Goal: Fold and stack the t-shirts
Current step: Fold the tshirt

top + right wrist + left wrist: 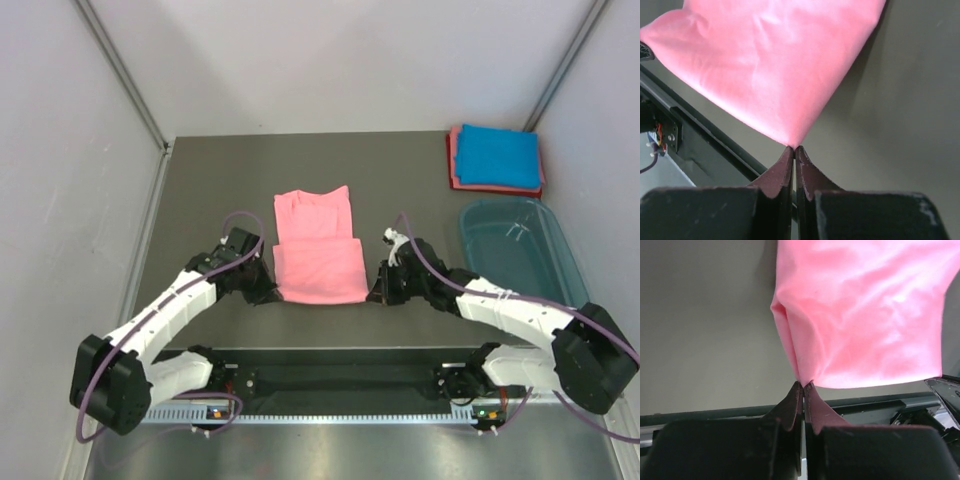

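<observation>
Place: robotics lab test cell. Evidence: plain white enclosure panels [50,150] left, right and far, joined by metal struts [125,75]; dark desk [220,170]; left arm [165,310] and right arm [500,305], white and black, bolted to a mounting rail [340,380] at the near edge; purple cables [240,217] exposed.

At the upper right of the top view, the blue shirt [498,155] covers nearly all of the reddish-pink shirt [453,165] beneath it. Only a strip along that shirt's left and lower edges shows. The right arm [500,300] hides part of the tub's [560,250] near rim. In both wrist views the salmon-pink shirt [865,315] runs off the top edge. Its pinched corners vanish between the left fingers [790,412] and the right fingers [780,172].
</observation>
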